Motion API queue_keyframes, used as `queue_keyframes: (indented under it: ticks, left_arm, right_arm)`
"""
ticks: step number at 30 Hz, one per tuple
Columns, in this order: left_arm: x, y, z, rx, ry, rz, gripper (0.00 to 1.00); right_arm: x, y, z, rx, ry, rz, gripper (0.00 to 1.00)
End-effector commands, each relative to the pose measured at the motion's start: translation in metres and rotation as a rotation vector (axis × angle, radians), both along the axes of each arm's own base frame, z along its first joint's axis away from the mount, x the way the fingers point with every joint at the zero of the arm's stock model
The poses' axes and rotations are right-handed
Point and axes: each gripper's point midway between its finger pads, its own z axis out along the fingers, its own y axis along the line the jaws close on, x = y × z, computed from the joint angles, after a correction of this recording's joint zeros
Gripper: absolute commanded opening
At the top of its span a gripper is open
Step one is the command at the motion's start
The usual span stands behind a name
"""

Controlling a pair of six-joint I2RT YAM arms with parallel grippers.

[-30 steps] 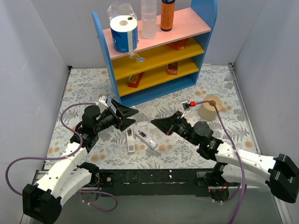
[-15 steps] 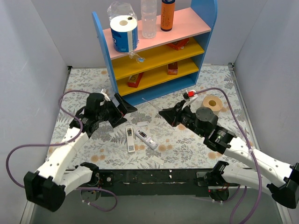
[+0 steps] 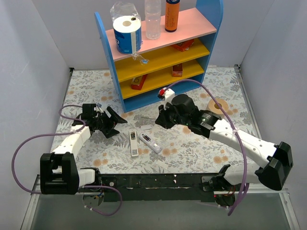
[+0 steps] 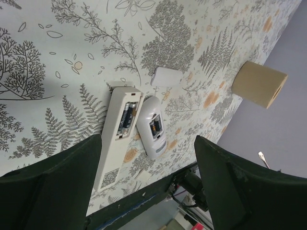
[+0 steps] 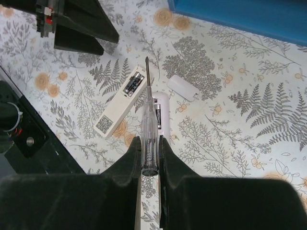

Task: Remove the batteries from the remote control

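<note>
Two remotes lie back-up on the floral table, both battery bays open. The cream rectangular remote (image 3: pixel 133 143) (image 4: pixel 117 139) (image 5: pixel 122 98) shows dark batteries (image 4: pixel 126 116) (image 5: pixel 134 82) inside. So does the white rounded remote (image 3: pixel 150 143) (image 4: pixel 152 128) (image 5: pixel 162 112), with batteries (image 4: pixel 156 126) (image 5: pixel 157 115). A small white cover (image 3: pixel 146 128) (image 5: pixel 183 87) lies beyond them. My right gripper (image 3: pixel 160 120) (image 5: pixel 149 141) is shut on a clear pen-like stick (image 5: pixel 149 134) whose thin tip points over the remotes. Left of the remotes and above the table, my left gripper (image 3: pixel 116 124) (image 4: pixel 147 139) hangs open and empty.
A blue shelf unit (image 3: pixel 163 52) with yellow and pink boards stands at the back, holding bottles and small boxes. A tan tape roll (image 3: pixel 219 105) (image 4: pixel 259 84) sits at the right. The dark front rail (image 3: pixel 158 182) runs along the near edge.
The left arm pulled back to the left, away from the remotes, with its jaws wider than a second ago. The right arm turned its wrist, holding the stick over the remotes.
</note>
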Motion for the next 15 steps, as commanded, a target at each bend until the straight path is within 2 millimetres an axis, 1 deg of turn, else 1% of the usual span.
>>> queue_keyframes:
  ticks: [1,2,3,4,5,6,8,12,13,14,15]
  left_arm:
    - [0.0,-0.013,-0.007,-0.085,-0.01,-0.092,0.76]
    - [-0.001,-0.014,-0.009,-0.097,-0.004,-0.1,0.76]
    - [-0.006,-0.016,-0.013,-0.11,0.012,-0.107,0.75]
    - [-0.006,-0.016,-0.014,-0.116,0.006,-0.11,0.74]
    - [-0.007,-0.017,-0.015,-0.122,0.005,-0.111,0.74]
    - [-0.01,-0.019,-0.016,-0.136,0.006,-0.12,0.73]
    - [-0.015,-0.021,-0.021,-0.162,0.015,-0.119,0.71]
    - [-0.026,-0.024,-0.033,-0.213,0.07,-0.129,0.67]
    - [-0.025,-0.017,-0.036,-0.227,0.074,-0.102,0.66]
    - [-0.024,-0.015,-0.038,-0.235,0.081,-0.094,0.65]
    - [-0.023,-0.012,-0.038,-0.244,0.081,-0.081,0.63]
  right_arm:
    - [-0.017,0.015,-0.007,-0.089,0.08,0.115,0.01]
    - [-0.016,0.02,0.0,-0.092,0.079,0.128,0.01]
    - [-0.015,0.026,-0.01,-0.126,0.104,0.137,0.01]
    - [-0.019,0.029,-0.012,-0.154,0.112,0.153,0.01]
    - [-0.02,0.033,-0.006,-0.172,0.11,0.163,0.01]
    - [-0.021,0.036,-0.014,-0.208,0.115,0.179,0.01]
    - [-0.025,0.042,-0.016,-0.234,0.112,0.194,0.01]
    - [-0.023,0.06,-0.012,-0.217,0.159,0.174,0.01]
    - [-0.026,0.064,-0.012,-0.218,0.164,0.171,0.01]
    - [-0.026,0.065,-0.015,-0.231,0.167,0.17,0.01]
    - [-0.027,0.065,-0.014,-0.246,0.17,0.166,0.01]
